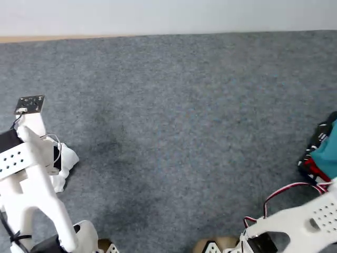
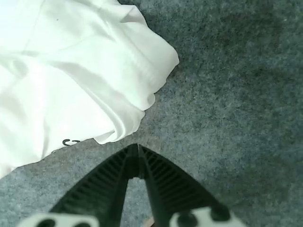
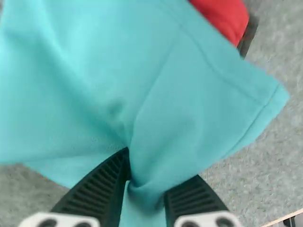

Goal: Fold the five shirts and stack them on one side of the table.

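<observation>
grey table [image 1: 184, 105]: left gripper [image 2: 138, 150] closed empty by white shirt [image 2: 71, 71], print unreadable; right gripper [image 3: 147, 176] clamps teal shirt [image 3: 142, 71].

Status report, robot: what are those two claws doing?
Left gripper shut, empty, beside crumpled white cloth shirt. Right gripper shut on teal cloth shirt. Red cloth partly under it.

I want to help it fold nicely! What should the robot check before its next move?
1. Right tool gripping the teal shirt: ok, cloth is pinched in it.
2. Left tool holding cloth: not ok, it is shut on nothing, beside the white shirt.
3. Teal shirt free of the red shirt: cannot tell, they overlap.
4. White shirt lying flat: not ok, it is rumpled.
5. All five shirts counted: cannot tell.
</observation>
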Available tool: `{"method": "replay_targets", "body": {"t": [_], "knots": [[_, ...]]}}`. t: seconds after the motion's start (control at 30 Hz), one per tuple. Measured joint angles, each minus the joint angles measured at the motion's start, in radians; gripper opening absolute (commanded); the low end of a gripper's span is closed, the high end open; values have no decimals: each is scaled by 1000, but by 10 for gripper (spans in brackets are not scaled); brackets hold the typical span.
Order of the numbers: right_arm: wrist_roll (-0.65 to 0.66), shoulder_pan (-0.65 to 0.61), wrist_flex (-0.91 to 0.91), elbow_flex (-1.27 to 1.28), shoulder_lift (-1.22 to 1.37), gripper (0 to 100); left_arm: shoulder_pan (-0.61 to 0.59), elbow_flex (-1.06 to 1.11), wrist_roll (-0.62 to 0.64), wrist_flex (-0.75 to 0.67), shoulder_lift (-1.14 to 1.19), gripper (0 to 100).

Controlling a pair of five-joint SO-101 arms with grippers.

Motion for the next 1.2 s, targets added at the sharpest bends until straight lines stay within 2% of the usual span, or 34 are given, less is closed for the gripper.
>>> {"method": "replay_targets", "body": {"t": [0.07, 0.17, 0.3, 0.47, 0.57, 0.7, 0.8, 0.97, 1.1, 1.2], "knots": [[5, 17, 2, 0, 6, 230, 0, 0, 0, 0, 0, 7], [-26, 37, 8, -34, 6, 298, 0, 0, 0, 0, 0, 7], [-81, 43, 40, -118, 3, 303, 0, 0, 0, 0, 0, 7], [-147, -17, 64, -207, -28, 299, 0, 0, 0, 0, 0, 7], [-204, -69, 64, -213, -37, 220, 0, 0, 0, 0, 0, 7], [-258, -124, 66, -198, -29, 12, 0, 0, 0, 0, 0, 7], [-269, -146, 66, -198, 12, 37, 0, 0, 0, 0, 0, 7], [-270, -158, 51, -198, 133, 9, 0, 0, 0, 0, 0, 7], [-272, -170, -72, -198, 261, 9, 0, 0, 0, 0, 0, 7], [-272, -173, -98, -207, 285, 9, 0, 0, 0, 0, 0, 7]]}}
